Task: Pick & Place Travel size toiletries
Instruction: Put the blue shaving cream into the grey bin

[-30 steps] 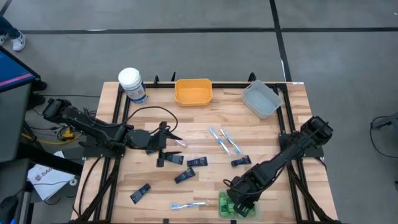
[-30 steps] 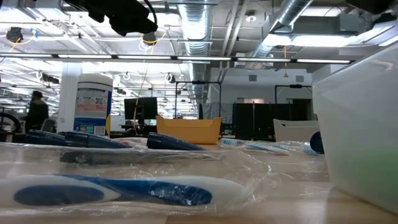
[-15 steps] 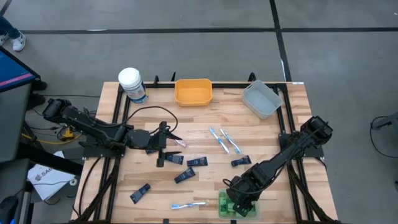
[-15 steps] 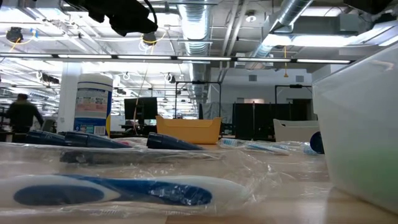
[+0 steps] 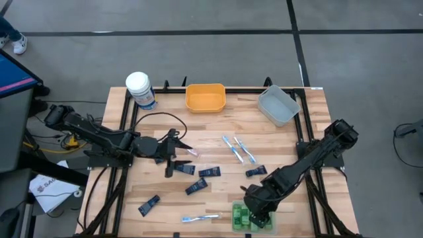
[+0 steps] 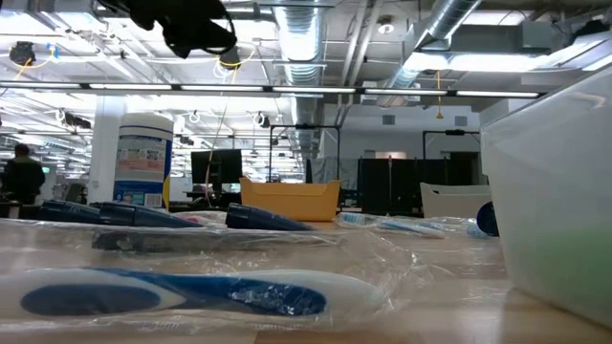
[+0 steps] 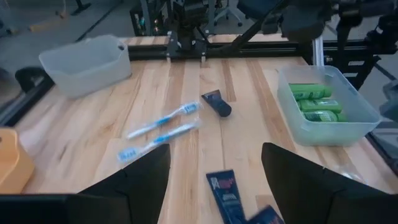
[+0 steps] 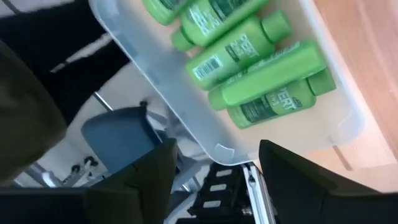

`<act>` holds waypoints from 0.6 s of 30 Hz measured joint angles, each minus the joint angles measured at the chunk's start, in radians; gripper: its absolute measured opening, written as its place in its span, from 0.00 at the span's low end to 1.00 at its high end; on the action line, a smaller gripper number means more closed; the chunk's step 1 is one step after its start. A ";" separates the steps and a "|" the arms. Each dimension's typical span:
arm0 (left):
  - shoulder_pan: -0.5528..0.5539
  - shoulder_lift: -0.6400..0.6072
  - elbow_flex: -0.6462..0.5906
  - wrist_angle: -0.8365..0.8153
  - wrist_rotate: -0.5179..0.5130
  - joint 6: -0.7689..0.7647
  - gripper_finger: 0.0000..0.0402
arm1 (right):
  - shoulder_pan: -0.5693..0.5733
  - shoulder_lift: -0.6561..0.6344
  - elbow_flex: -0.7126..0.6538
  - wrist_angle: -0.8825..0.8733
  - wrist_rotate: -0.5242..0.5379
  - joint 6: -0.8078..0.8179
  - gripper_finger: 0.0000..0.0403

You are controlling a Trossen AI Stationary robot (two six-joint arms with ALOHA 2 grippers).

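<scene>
Right gripper [image 8: 214, 165], jaws apart and empty, hangs over the clear bin [image 8: 155, 81] of bottles [image 8: 245, 46]. Left gripper [image 7: 214, 168], jaws apart, is nearer the tubes [image 7: 225, 190], long axis pointing away from it.

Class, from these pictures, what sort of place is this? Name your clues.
Probably an industrial robotics lab or workshop: exposed silver ceiling ducts, a slatted wooden worktable in a black metal frame, and black equipment cabinets behind.
</scene>
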 joint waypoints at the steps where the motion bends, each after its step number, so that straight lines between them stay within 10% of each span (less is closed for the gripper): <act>1: 0.000 -0.016 0.000 -0.017 0.000 -0.027 0.62 | -0.003 -0.017 0.000 0.000 0.019 0.000 0.54; 10: 0.005 -0.274 0.001 -0.157 -0.026 -0.155 0.59 | -0.032 -0.205 0.000 -0.007 0.284 -0.022 0.50; 18: 0.010 -0.296 0.001 -0.655 -0.038 -0.431 0.61 | -0.066 -0.326 0.000 -0.044 0.484 -0.099 0.48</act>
